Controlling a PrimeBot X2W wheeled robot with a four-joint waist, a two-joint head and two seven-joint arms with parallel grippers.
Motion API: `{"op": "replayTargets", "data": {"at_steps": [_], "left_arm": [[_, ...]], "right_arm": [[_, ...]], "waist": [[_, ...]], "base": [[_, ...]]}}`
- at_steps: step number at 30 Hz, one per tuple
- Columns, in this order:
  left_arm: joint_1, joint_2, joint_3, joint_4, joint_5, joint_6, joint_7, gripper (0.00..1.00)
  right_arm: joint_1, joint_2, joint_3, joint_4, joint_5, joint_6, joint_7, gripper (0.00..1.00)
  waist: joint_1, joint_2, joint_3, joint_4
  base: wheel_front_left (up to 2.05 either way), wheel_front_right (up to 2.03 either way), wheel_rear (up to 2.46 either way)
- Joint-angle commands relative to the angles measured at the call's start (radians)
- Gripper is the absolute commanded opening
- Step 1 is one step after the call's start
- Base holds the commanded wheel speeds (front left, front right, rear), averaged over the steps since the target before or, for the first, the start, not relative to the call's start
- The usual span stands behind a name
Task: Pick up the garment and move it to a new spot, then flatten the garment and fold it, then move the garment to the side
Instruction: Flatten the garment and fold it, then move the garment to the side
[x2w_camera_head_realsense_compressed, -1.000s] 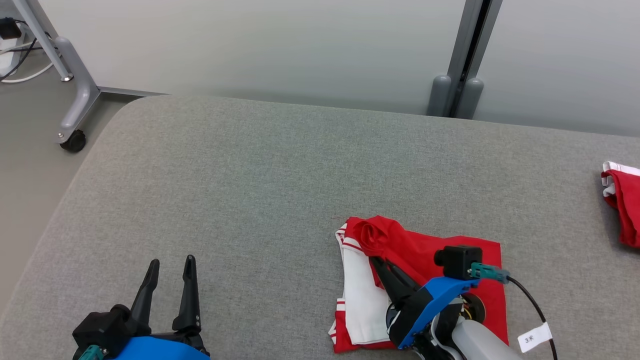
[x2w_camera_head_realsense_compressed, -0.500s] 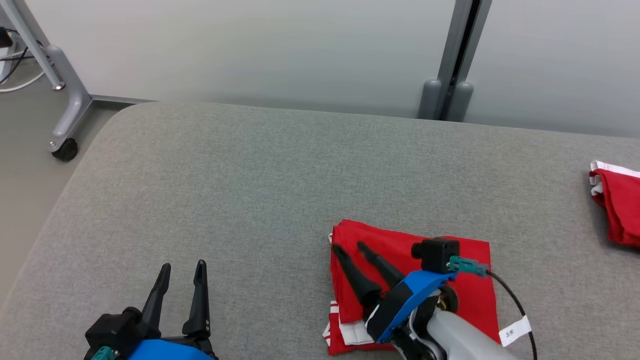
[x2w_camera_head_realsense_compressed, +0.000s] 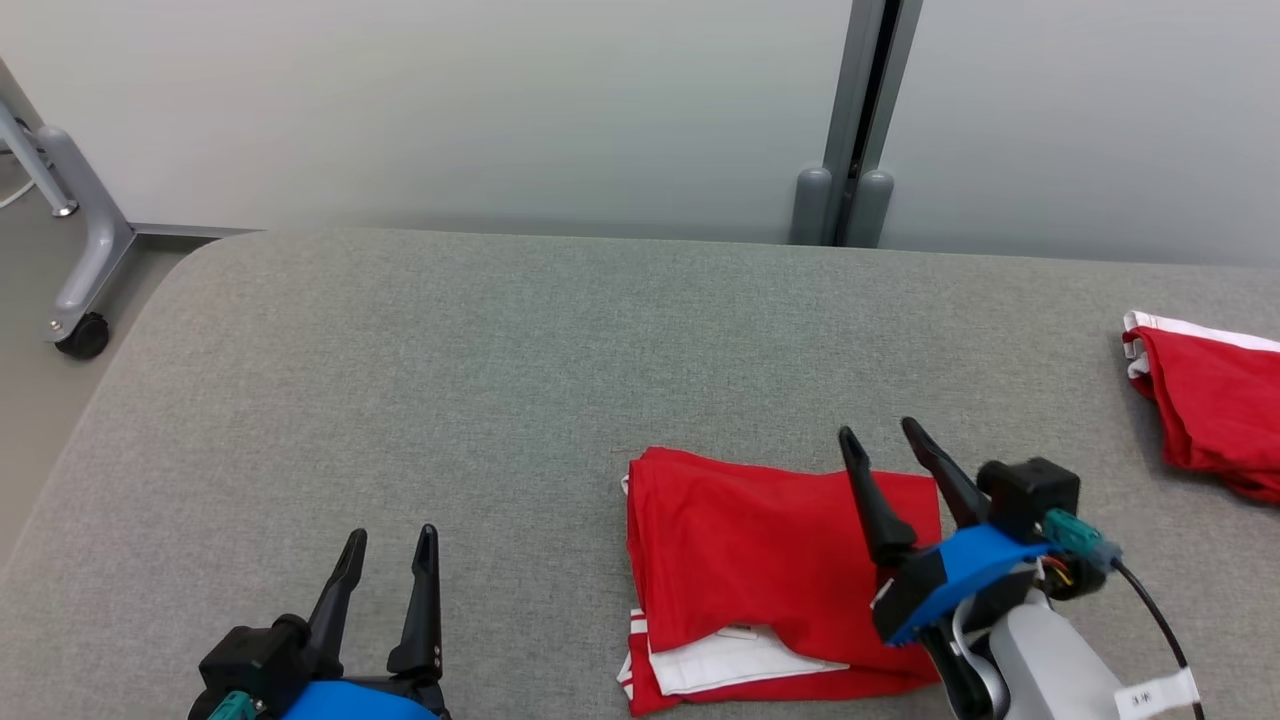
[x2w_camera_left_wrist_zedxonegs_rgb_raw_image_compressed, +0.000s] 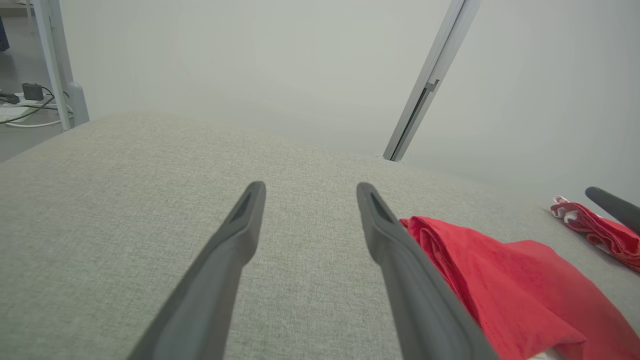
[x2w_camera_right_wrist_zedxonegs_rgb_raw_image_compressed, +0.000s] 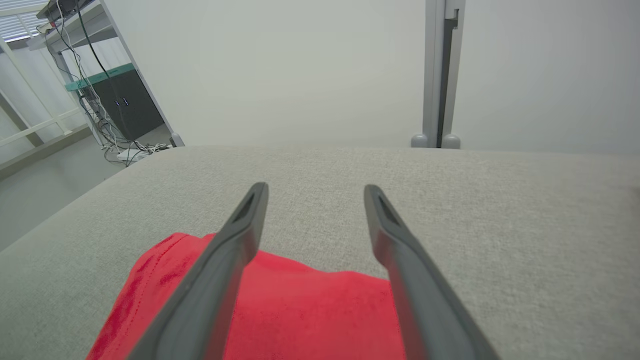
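The garment (x2w_camera_head_realsense_compressed: 760, 560) is red with white trim and lies folded into a flat rectangle on the grey padded table (x2w_camera_head_realsense_compressed: 450, 400), right of centre near the front edge. My right gripper (x2w_camera_head_realsense_compressed: 880, 440) hovers open over the garment's right edge, holding nothing. In the right wrist view the garment (x2w_camera_right_wrist_zedxonegs_rgb_raw_image_compressed: 280, 310) lies below the open right gripper (x2w_camera_right_wrist_zedxonegs_rgb_raw_image_compressed: 312, 190). My left gripper (x2w_camera_head_realsense_compressed: 392, 540) stands open at the lower left over bare table. In the left wrist view the left gripper (x2w_camera_left_wrist_zedxonegs_rgb_raw_image_compressed: 307, 187) is open, with the garment (x2w_camera_left_wrist_zedxonegs_rgb_raw_image_compressed: 500, 285) to its right.
A second red and white garment (x2w_camera_head_realsense_compressed: 1210, 410) lies bunched at the table's far right edge. A grey wheeled frame leg (x2w_camera_head_realsense_compressed: 75, 260) stands off the table's left corner. A grey post (x2w_camera_head_realsense_compressed: 850, 130) rises against the wall behind the table.
My right gripper opened, let go of the garment's folded-over flap and drew back to the right. The garment now lies flat and folded. The head camera has turned, shifting the whole view.
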Motion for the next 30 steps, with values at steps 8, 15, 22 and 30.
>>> {"op": "replayTargets", "data": {"at_steps": [8, 15, 22, 30], "left_arm": [[-0.024, -0.007, -0.008, 0.011, 0.011, 0.000, -0.007, 1.00], [-0.022, -0.018, -0.013, 0.028, 0.020, -0.007, -0.011, 1.00], [-0.006, -0.035, 0.008, 0.060, 0.024, -0.015, -0.015, 1.00], [0.003, -0.044, 0.032, 0.083, 0.036, -0.024, -0.016, 1.00]], "right_arm": [[0.141, 0.016, -0.110, -0.104, -0.192, 0.000, -0.003, 1.00], [0.217, 0.017, -0.150, -0.157, -0.182, 0.000, -0.003, 1.00], [0.260, 0.017, -0.169, -0.181, -0.156, 0.000, -0.003, 1.00], [0.275, 0.017, -0.180, -0.199, -0.153, 0.000, -0.003, 1.00]], "waist": [[0.0001, -0.0001, 0.000, -0.014], [0.0001, -0.0001, -0.016, -0.022], [0.0001, -0.0001, -0.037, -0.040], [0.0001, -0.0001, -0.048, -0.056]], "base": [[0.00, 0.00, 0.00], [0.00, 0.00, 0.00], [0.00, 0.00, 0.00], [0.00, 0.00, 0.00]]}}
